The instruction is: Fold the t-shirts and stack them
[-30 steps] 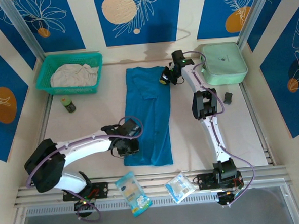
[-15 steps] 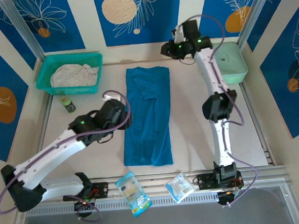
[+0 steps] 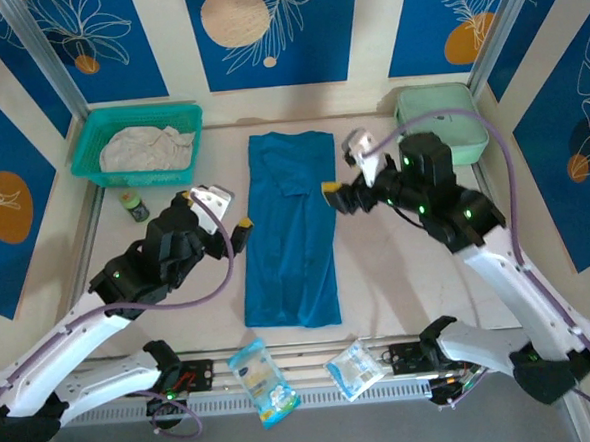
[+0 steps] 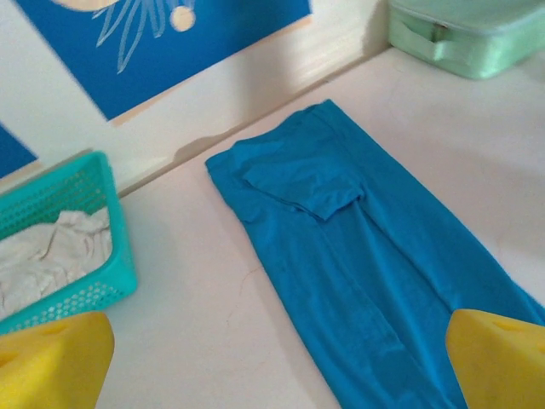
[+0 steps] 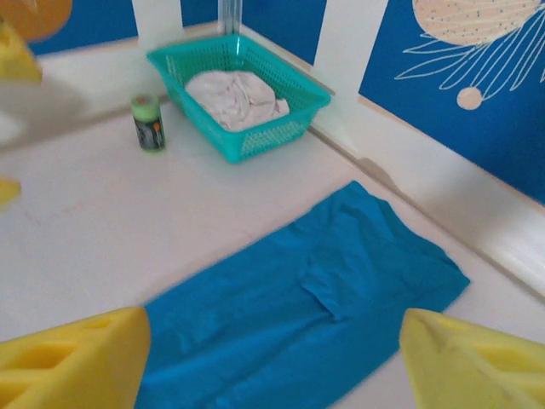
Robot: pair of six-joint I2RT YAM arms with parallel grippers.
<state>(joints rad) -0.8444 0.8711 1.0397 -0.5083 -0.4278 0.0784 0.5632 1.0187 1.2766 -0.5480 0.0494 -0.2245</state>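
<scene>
Centrally, the teal-blue t-shirt (image 3: 291, 231) lies flat on the tabletop (image 3: 379, 276) as a narrow strip with its sleeves turned in, a shape suited to a crosswise fold next. The left claw (image 3: 229, 213) and right claw (image 3: 344, 168) hover on either side of it, both spread and empty. The off-white t-shirt (image 3: 148, 148) sits crumpled, seemingly unfolded, in the mesh basket (image 3: 83, 152), awaiting its turn.

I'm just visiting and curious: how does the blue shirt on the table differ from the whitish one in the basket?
The blue t-shirt is solid teal-blue; the off-white t-shirt is pale cream. The blue one lies flat on the table, folded into a long strip; the off-white one is crumpled in the basket. Both are plain cloth.
</scene>
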